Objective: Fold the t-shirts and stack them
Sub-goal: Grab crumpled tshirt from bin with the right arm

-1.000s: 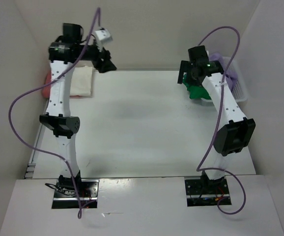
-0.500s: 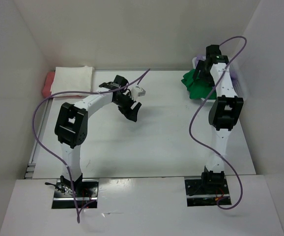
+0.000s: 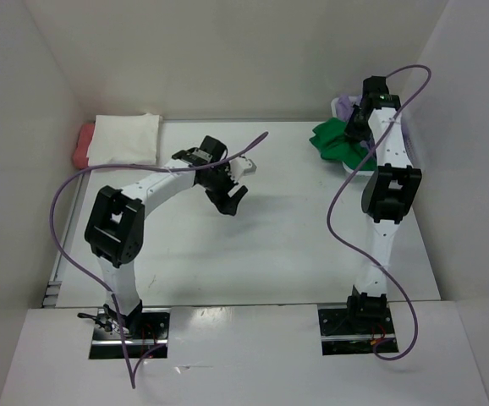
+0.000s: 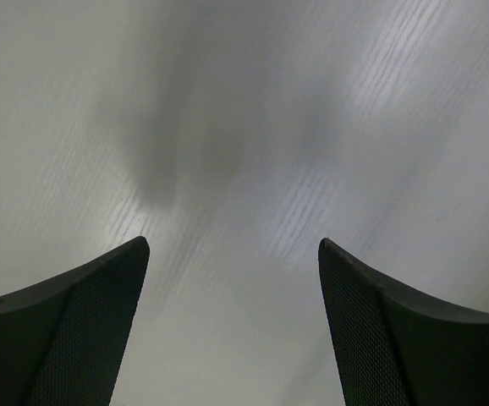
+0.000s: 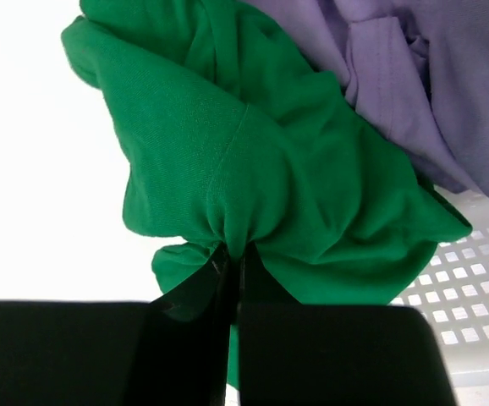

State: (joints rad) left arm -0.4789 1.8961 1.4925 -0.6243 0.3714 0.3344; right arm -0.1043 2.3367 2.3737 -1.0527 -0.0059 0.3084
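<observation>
A crumpled bright green t-shirt hangs over the rim of the white mesh basket at the back right. My right gripper is shut on a pinched fold of that green t-shirt. A lavender-purple t-shirt lies behind it in the basket. At the back left a folded cream-white t-shirt rests on a salmon-red one. My left gripper hovers open over the bare middle of the table, with nothing between its fingers.
White walls close in the table at the left, back and right. Purple cables loop from both arms. The two arm bases sit at the near edge.
My right gripper has reached to the basket and closed on the green t-shirt. My left arm has swung from the folded stack out over the middle of the table, its jaws widening.
</observation>
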